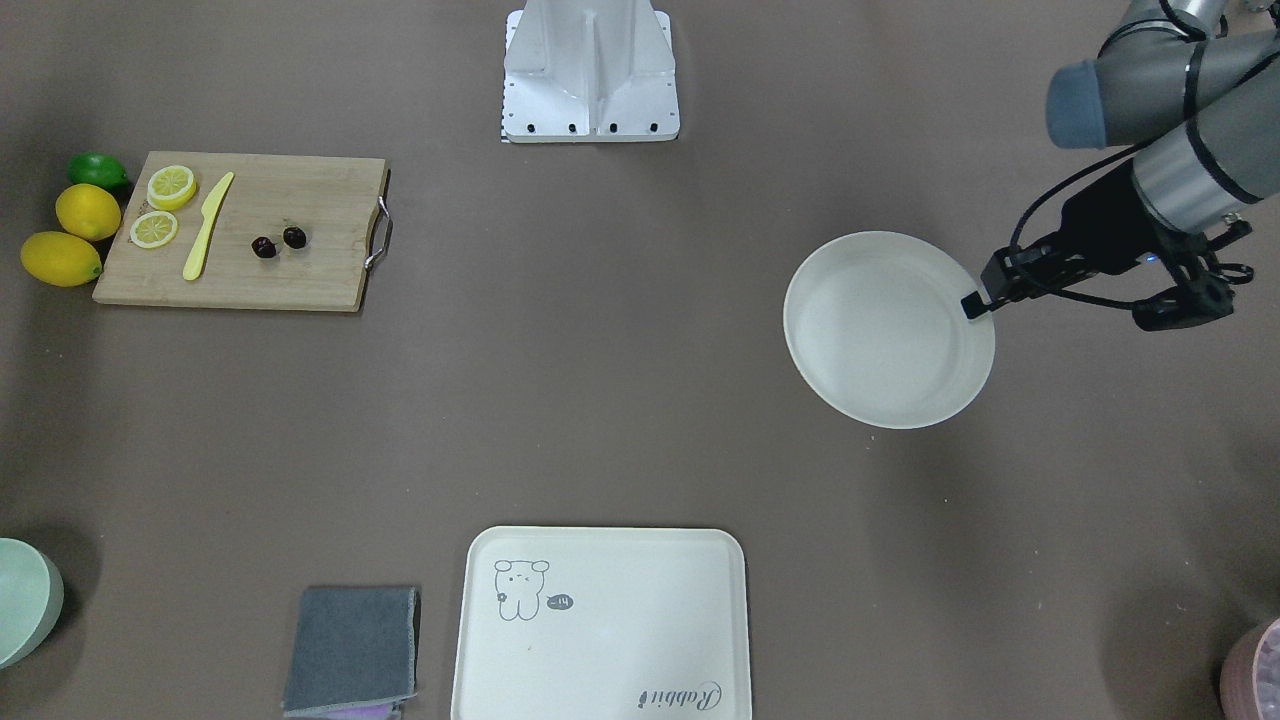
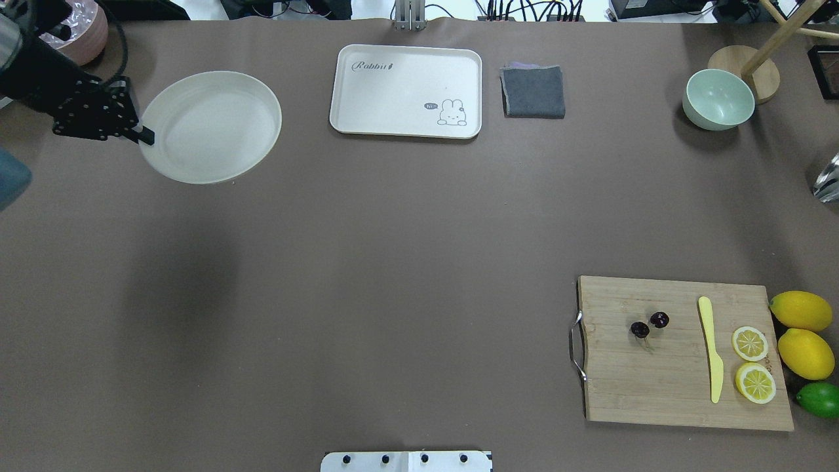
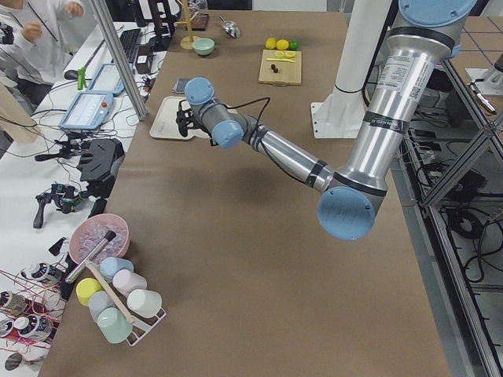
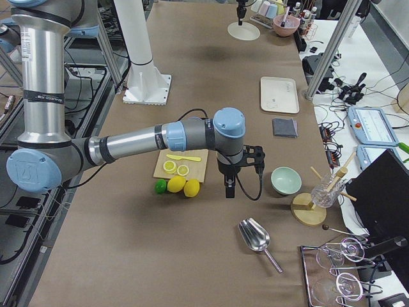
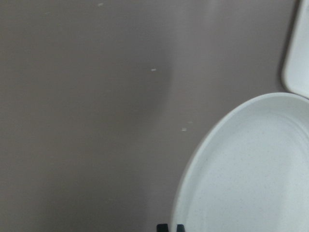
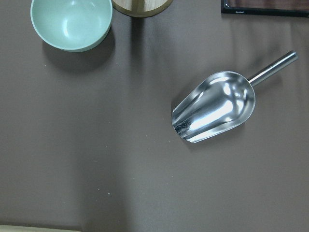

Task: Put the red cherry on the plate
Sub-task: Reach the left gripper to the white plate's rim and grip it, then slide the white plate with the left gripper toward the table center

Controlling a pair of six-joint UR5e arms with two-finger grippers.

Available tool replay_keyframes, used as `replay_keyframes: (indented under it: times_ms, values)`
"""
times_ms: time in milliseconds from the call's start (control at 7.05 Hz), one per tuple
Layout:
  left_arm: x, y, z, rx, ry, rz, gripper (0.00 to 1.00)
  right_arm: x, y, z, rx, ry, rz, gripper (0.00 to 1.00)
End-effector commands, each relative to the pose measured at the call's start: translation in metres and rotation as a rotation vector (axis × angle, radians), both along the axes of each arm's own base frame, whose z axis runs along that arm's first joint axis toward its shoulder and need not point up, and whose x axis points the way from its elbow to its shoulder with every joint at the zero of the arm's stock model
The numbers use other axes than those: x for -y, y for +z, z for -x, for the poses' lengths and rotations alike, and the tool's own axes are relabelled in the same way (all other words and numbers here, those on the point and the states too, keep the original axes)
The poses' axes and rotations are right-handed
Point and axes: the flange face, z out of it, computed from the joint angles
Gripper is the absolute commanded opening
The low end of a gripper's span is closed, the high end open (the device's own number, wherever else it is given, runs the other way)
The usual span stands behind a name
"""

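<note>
The red cherry (image 1: 265,247) (image 2: 640,329) is a pair of dark maroon fruits lying on the wooden cutting board (image 1: 300,280) (image 2: 655,393), with no gripper near it. Far across the table is the round cream plate (image 1: 888,340) (image 2: 216,124) (image 5: 251,174). My left gripper (image 1: 975,303) (image 2: 145,136) (image 5: 171,227) is at the plate's rim, its fingertips close together with the rim between them. Only the exterior right view shows my right gripper (image 4: 229,190). It points down over the table between the lemons and the green bowl, and I cannot tell whether it is open or shut.
On the board lie a yellow knife (image 2: 710,351) and two lemon slices (image 2: 749,343). Lemons (image 2: 801,311) and a lime (image 2: 819,398) sit beside it. A rabbit tray (image 2: 406,69), a grey cloth (image 2: 533,92), a green bowl (image 2: 718,99) (image 6: 72,21) and a metal scoop (image 6: 217,106) are also on the table.
</note>
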Motion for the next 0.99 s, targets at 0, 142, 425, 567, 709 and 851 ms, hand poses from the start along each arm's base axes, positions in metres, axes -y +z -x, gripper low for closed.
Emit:
replay_keyframes:
  times_ms: [0,142,425,567,709,851]
  values:
    - [-0.061,-0.066,-0.141,0.034,-0.036,0.033,0.0,0.0,0.002,0.001,0.013,-0.003,0.005,1.0]
    - [-0.099,-0.084,-0.204,0.051,-0.061,0.032,0.0,0.0,0.003,0.001,0.013,-0.002,0.008,1.0]
    - [-0.156,-0.101,-0.279,0.069,-0.098,0.025,0.0,0.0,0.002,0.003,0.036,-0.006,0.008,1.0]
    - [-0.179,-0.094,-0.305,0.077,-0.105,0.022,0.0,-0.001,0.002,0.003,0.036,-0.006,0.008,1.0]
    - [-0.189,-0.084,-0.318,0.063,-0.111,0.002,0.0,-0.002,0.003,0.003,0.036,-0.006,0.01,1.0]
    - [-0.202,-0.07,-0.341,0.059,-0.146,0.007,0.0,-0.002,0.004,0.003,0.036,-0.007,0.009,1.0]
